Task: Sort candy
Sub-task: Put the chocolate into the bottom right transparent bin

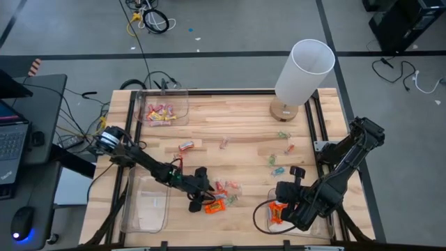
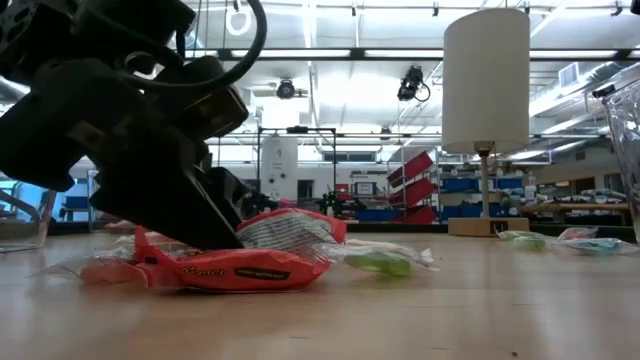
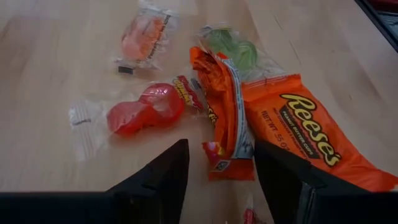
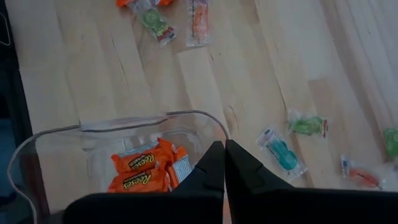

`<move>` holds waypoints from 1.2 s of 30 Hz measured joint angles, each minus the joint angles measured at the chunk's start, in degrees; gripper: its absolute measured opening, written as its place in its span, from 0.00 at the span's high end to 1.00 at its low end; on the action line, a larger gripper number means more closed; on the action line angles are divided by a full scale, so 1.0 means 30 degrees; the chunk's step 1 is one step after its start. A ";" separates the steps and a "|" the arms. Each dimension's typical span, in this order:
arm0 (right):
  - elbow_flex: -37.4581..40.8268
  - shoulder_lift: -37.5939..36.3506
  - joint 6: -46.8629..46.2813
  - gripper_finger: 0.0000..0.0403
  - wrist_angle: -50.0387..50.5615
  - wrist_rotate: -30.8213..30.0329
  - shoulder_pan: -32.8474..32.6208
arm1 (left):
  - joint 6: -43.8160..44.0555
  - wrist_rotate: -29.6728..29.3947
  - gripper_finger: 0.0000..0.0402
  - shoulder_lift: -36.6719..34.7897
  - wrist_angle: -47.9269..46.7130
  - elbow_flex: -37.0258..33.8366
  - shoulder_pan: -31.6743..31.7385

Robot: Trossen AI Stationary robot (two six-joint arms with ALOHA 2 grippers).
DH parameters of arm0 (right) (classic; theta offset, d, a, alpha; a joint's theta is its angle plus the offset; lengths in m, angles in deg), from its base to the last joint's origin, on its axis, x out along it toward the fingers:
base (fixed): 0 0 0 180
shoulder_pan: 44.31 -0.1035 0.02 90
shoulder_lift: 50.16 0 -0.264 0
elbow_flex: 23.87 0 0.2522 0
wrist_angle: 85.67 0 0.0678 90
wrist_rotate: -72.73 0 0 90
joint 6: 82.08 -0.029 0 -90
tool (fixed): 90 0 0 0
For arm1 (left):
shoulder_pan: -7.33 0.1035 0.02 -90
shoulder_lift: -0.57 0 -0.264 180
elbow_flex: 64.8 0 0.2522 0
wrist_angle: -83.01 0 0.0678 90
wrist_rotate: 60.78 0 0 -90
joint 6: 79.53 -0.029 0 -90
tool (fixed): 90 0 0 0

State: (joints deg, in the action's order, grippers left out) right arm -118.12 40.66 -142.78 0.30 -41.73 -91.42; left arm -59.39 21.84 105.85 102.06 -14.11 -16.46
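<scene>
Candy (image 1: 217, 203) lies heaped in the middle of the surface's (image 1: 237, 132) front half. The left gripper (image 3: 217, 171), open, straddles an orange wrapper (image 3: 227, 127), likely to pick it. The right gripper (image 4: 224, 163), closed and empty, hovers over the bin (image 4: 56, 140) holding orange pieces.

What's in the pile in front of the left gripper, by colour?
Orange packs: 2
Red sweet: 1
Green sweet: 1
Peach sweet: 1
Total: 5
A red bit at the view's edge is too cut off to count.
</scene>
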 joint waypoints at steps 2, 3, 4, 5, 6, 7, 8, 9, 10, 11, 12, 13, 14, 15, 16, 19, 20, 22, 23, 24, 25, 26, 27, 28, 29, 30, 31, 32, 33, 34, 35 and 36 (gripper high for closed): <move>0.0000 0.0000 0.0157 1.00 0.0001 -0.0119 0.0000 | -0.0018 0.0000 0.54 0.0015 0.0161 0.0000 0.0000; 0.0000 0.0000 0.0166 1.00 0.0006 -0.0201 0.0000 | -0.0052 0.0000 0.56 0.0022 0.0196 -0.0007 0.0000; 0.0000 0.0000 0.0166 1.00 0.0007 -0.0335 0.0000 | -0.0059 -0.0007 0.57 0.0029 0.0196 -0.0007 0.0000; 0.0000 0.0000 0.0174 1.00 0.0000 -0.0430 0.0000 | -0.0059 -0.0007 0.59 0.0029 0.0177 -0.0007 0.0006; 0.0000 0.0000 0.0169 1.00 0.0007 -0.0471 0.0000 | -0.0060 -0.0040 0.61 0.0029 0.0134 -0.0007 0.0007; 0.0000 0.0000 0.0174 1.00 0.0001 -0.0487 0.0000 | -0.0070 -0.0079 0.63 0.0029 0.0108 -0.0007 0.0007; 0.0000 0.0000 0.0174 1.00 0.0003 -0.0489 0.0000 | -0.0074 -0.0093 0.66 0.0029 0.0089 -0.0007 0.0012; 0.0000 0.0000 0.0166 1.00 -0.0007 -0.0494 0.0000 | -0.0074 -0.0112 0.68 0.0029 0.0074 -0.0007 0.0015; 0.0000 0.0000 0.0166 1.00 -0.0001 -0.0495 0.0000 | -0.0097 -0.0128 0.71 0.0029 0.0060 -0.0007 0.0015; 0.0000 0.0000 0.0166 1.00 -0.0007 -0.0516 0.0000 | -0.0153 -0.0127 0.74 0.0029 0.0057 -0.0007 0.0015; 0.0000 0.0000 0.0166 1.00 -0.0014 -0.0599 0.0000 | -0.0245 -0.0117 0.76 0.0029 0.0054 -0.0007 0.0015; 0.0000 0.0000 0.0166 1.00 -0.0015 -0.0735 0.0000 | -0.0460 -0.0075 0.79 0.0029 0.0061 -0.0007 0.0015; 0.0000 0.0000 0.0166 1.00 -0.0015 -0.0916 0.0000 | -0.0620 -0.0005 0.81 0.0029 0.0096 -0.0007 0.0010; 0.0000 0.0000 0.0166 1.00 -0.0022 -0.1011 0.0000 | -0.0748 0.0034 0.83 0.0029 0.0128 -0.0007 0.0002; 0.0000 0.0000 0.0166 1.00 -0.0022 -0.1038 0.0000 | -0.0887 0.0060 0.85 0.0029 0.0156 -0.0007 0.0000; 0.0000 0.0000 0.0166 1.00 -0.0022 -0.1055 0.0000 | -0.1101 0.0066 0.90 0.0029 0.0224 -0.0007 0.0000; 0.0000 0.0000 0.0166 1.00 -0.0022 -0.1055 0.0000 | -0.1108 0.0066 0.90 0.0029 0.0225 -0.0007 0.0000; 0.0000 0.0000 0.0166 1.00 -0.0028 -0.1202 0.0000 | -0.1128 0.0066 0.91 0.0029 0.0230 0.0001 0.0000; 0.0000 0.0000 0.0164 1.00 -0.0034 -0.1402 0.0000 | -0.1134 0.0066 0.91 0.0029 0.0187 0.0067 0.0000; 0.0000 0.0000 0.0166 1.00 -0.0044 -0.1634 0.0002 | -0.1222 0.0066 0.91 0.0039 0.0146 0.0177 0.0000; 0.0000 0.0000 0.0166 1.00 -0.0041 -0.1861 0.0014 | -0.1428 0.0067 0.92 0.0051 0.0126 0.0292 0.0000; 0.0000 0.0000 0.0168 1.00 -0.0038 -0.2062 0.0045 | -0.1640 0.0066 0.92 0.0051 0.0115 0.0436 0.0000; 0.0000 0.0000 0.0186 1.00 -0.0044 -0.2187 0.0100 | -0.1859 0.0099 0.92 0.0051 0.0075 0.0602 0.0000; 0.0000 0.0000 0.0248 1.00 -0.0048 -0.2282 0.0152 | -0.2156 0.0222 0.92 0.0051 0.0066 0.0765 0.0000; 0.0000 0.0000 0.0305 1.00 -0.0066 -0.2359 0.0233 | -0.2396 0.0226 0.92 0.0051 -0.0001 0.0919 0.0000; 0.0000 0.0000 0.0311 1.00 -0.0073 -0.2408 0.0310 | -0.2705 0.0231 0.92 0.0051 -0.0154 0.1080 0.0000; 0.0000 0.0000 0.0312 1.00 -0.0083 -0.2417 0.0400 | -0.3021 0.0226 0.92 0.0051 -0.0336 0.1265 0.0000; 0.0000 0.0000 0.0312 1.00 -0.0125 -0.2418 0.0506 | -0.3262 0.0226 0.92 0.0051 -0.0564 0.1460 0.0000; 0.0000 0.0000 0.0312 1.00 -0.0189 -0.2425 0.0608 | -0.3662 0.0219 0.92 0.0051 -0.0739 0.1623 0.0000; 0.0000 0.0000 0.0320 1.00 -0.0229 -0.2430 0.0711 | -0.4038 0.0213 0.92 0.0051 -0.0905 0.1780 0.0000; 0.0000 0.0000 0.0406 0.99 -0.0291 -0.2432 0.0811 | -0.4370 0.0211 0.92 0.0051 -0.1052 0.1945 0.0000; 0.0000 0.0000 0.0602 0.99 -0.0474 -0.2432 0.0915 | -0.4756 0.0211 0.92 0.0051 -0.1111 0.2082 0.0000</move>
State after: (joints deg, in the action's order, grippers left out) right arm -118.12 40.66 -140.98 -1.13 -49.02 -88.68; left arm -73.66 22.47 106.00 98.73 -7.87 -16.46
